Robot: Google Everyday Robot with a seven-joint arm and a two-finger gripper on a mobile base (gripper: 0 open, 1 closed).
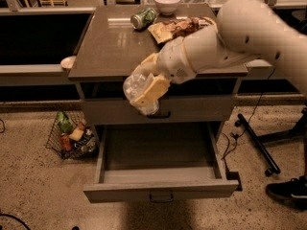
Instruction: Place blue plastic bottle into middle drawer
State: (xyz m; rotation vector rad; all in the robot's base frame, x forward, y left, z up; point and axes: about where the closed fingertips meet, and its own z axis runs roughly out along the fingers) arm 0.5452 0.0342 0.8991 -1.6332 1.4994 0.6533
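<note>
Tool (147, 91) clenched on bottle (133, 84), tilted, level with upper front (196, 112). Open drawer (160, 189) lies directly below; probably straight down next, then release.

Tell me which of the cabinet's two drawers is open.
The lower, wide grey-brown drawer, pulled out; the upper front is shut. The gripper holds the pale plastic bottle above it.

High front view down onto cabinet (110, 47) and middle drawer (192, 189), jaws around blue plastic bottle (133, 85) mid-frame.
</note>
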